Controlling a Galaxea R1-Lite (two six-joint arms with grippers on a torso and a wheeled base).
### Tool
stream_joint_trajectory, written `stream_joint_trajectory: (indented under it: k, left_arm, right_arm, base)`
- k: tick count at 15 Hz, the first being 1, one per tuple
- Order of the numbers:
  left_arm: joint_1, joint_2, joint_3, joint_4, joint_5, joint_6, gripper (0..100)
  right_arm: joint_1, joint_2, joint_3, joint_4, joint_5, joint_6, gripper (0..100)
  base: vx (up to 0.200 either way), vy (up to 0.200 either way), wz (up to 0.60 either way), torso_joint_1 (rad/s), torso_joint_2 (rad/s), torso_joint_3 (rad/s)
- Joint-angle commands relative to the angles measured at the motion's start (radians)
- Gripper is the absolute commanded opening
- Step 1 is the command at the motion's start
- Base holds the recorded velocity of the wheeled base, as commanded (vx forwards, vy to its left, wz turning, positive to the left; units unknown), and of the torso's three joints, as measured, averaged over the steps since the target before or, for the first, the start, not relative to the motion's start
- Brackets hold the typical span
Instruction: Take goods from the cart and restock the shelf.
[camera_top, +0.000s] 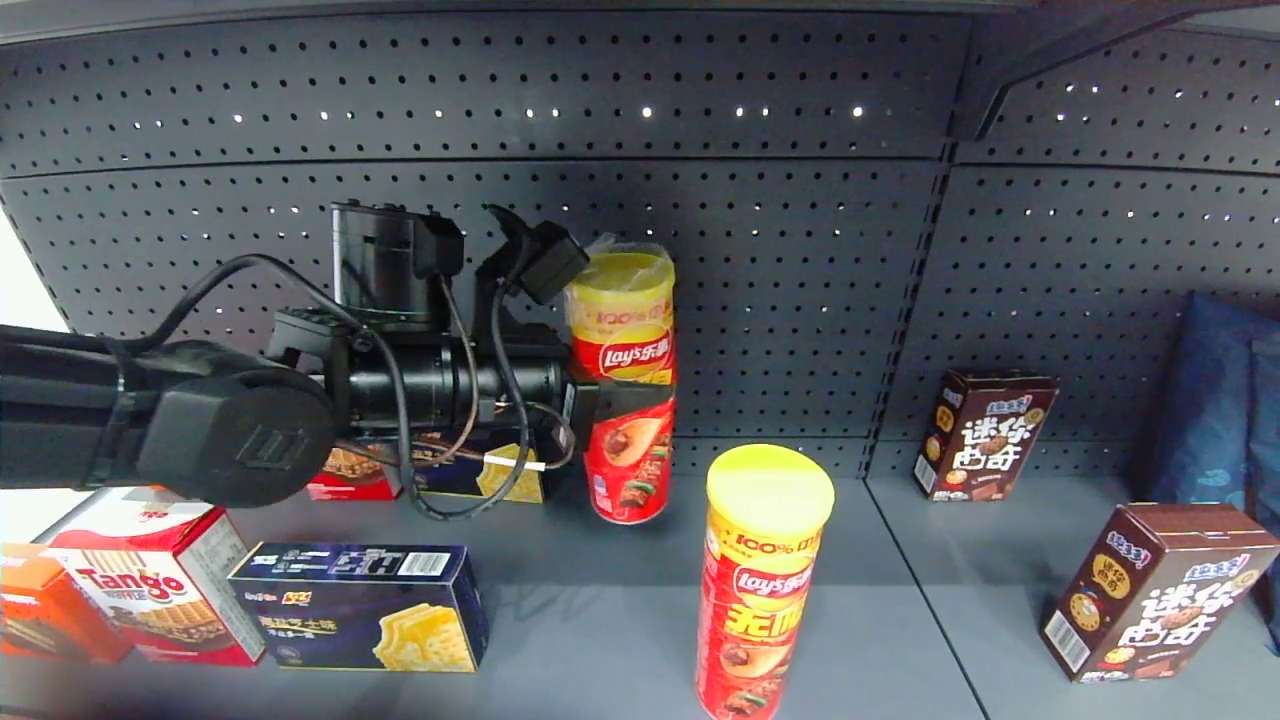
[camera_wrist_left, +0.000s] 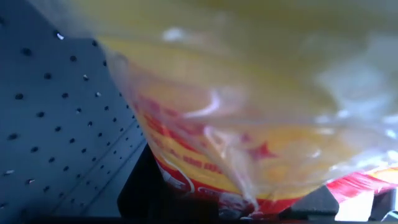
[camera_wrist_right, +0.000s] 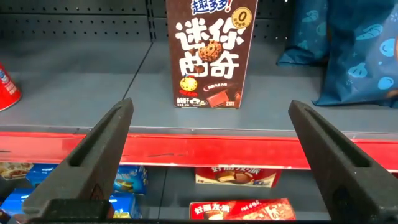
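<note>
Grey shelf (camera_top: 600, 610) backing onto a perforated panel (camera_top: 700, 100), left gripper (camera_top: 610, 395) clamping the middle of an upright chip can (camera_top: 622, 310) near the shelf's back edge, second can (camera_top: 765, 580) standing toward the front edge, right gripper (camera_wrist_right: 210, 104) gaping wide, holding nothing, facing a brown cookie box (camera_wrist_right: 209, 50).

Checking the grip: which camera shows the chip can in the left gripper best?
Head view: the whole chip can is upright in the left gripper. Left wrist view gives a close blur of its yellow top.

Glossy chip can (camera_top: 622, 330), clear plastic film; matt metal shelf (camera_top: 600, 600); glossy cardboard box (camera_top: 980, 432).
</note>
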Motion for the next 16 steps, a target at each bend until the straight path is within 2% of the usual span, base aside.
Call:
stream_joint_trajectory:
  k: [1,3,6,8,11,12,16]
  left_arm:
    - [0.0,0.092,-0.062,0.001,-0.004,-0.001,0]
    - [0.004,0.131,-0.1,0.001,-0.056,0.002,0]
    - [0.018,0.178,-0.146,0.001,-0.076,0.002,0]
    - [0.03,0.195,-0.152,0.003,-0.127,0.005,0]
    - [0.026,0.23,-0.166,0.001,-0.124,0.028,0]
    - [0.024,0.24,-0.164,0.001,-0.124,0.045,0]
    - [0.021,0.275,-0.171,0.0,-0.127,0.05,0]
  right_arm:
    - [0.0,0.003,-0.001,0.0,0.001,-0.001,100]
    - [0.0,0.003,-0.001,0.0,0.001,0.001,100]
    - [0.0,0.003,0.001,0.0,0.001,-0.001,100]
    - [0.0,0.003,-0.001,0.0,0.001,-0.001,100]
    - [0.0,0.003,-0.001,0.0,0.001,-0.001,100]
    - [0.0,0.003,-0.001,0.0,0.001,-0.001,100]
    - [0.0,0.003,-0.001,0.0,0.001,-0.001,100]
  base:
    - [0.0,0.0,0.0,0.0,0.0,0.0]
    - [0.0,0.0,0.0,0.0,0.0,0.0]
    - [0.0,0.0,0.0,0.0,0.0,0.0]
    - [0.0,0.0,0.0,0.0,0.0,0.0]
    - [0.0,0.0,0.0,0.0,0.0,0.0]
    - [0.0,0.0,0.0,0.0,0.0,0.0]
    - [0.0,0.0,0.0,0.0,0.0,0.0]
